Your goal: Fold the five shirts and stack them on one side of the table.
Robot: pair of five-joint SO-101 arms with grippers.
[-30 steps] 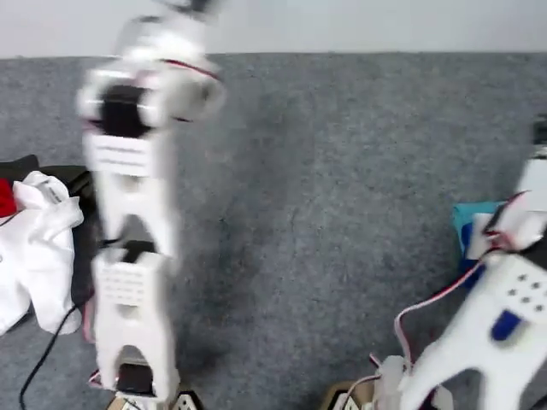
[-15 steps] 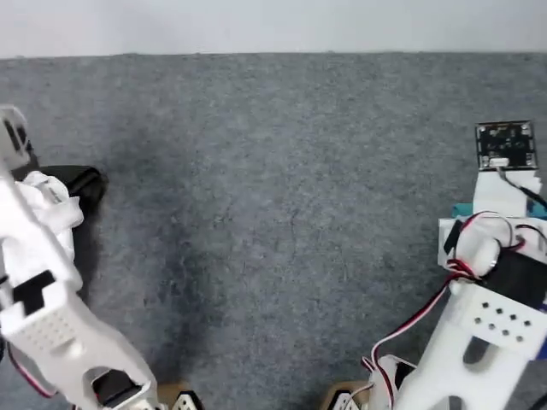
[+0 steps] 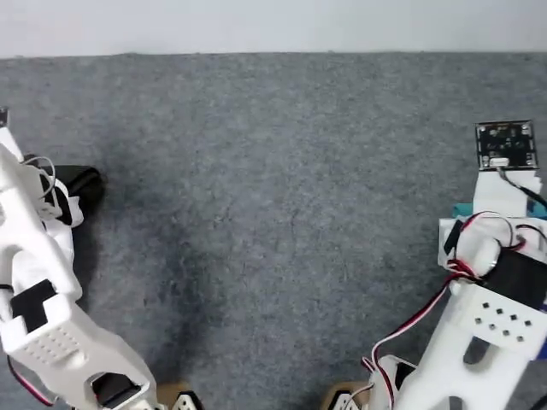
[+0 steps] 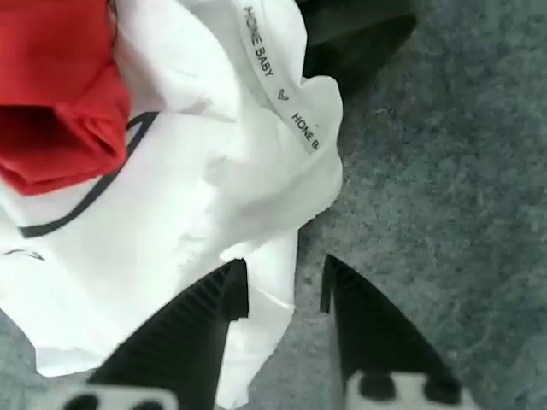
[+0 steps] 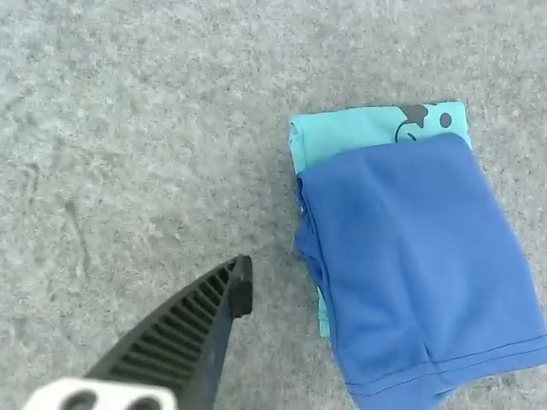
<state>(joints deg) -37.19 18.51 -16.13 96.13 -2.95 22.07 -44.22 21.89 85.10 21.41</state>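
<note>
A crumpled white shirt (image 4: 197,188) lies on the grey table with a red shirt (image 4: 60,94) on it and a black shirt (image 4: 350,34) at its far side. My left gripper (image 4: 282,278) hovers open just above the white shirt's loose edge, one finger (image 4: 214,316) on each side of it. In the high view the left arm (image 3: 34,256) covers this pile at the table's left edge. A folded blue shirt (image 5: 410,265) rests on a folded turquoise shirt (image 5: 359,128). My right gripper (image 5: 282,290) hangs open beside that stack, one finger (image 5: 222,307) showing.
Grey carpet-like table (image 3: 282,213) runs between the two arms. A white wall strip (image 3: 273,26) borders the far edge. The right arm (image 3: 496,316) with its camera board (image 3: 506,145) stands over the folded stack at the right edge, where a turquoise corner (image 3: 461,211) peeks out.
The left arm swung from the table's middle to the left edge, then settled lower over the shirt pile. The right arm shifted over the folded stack, then held still.
</note>
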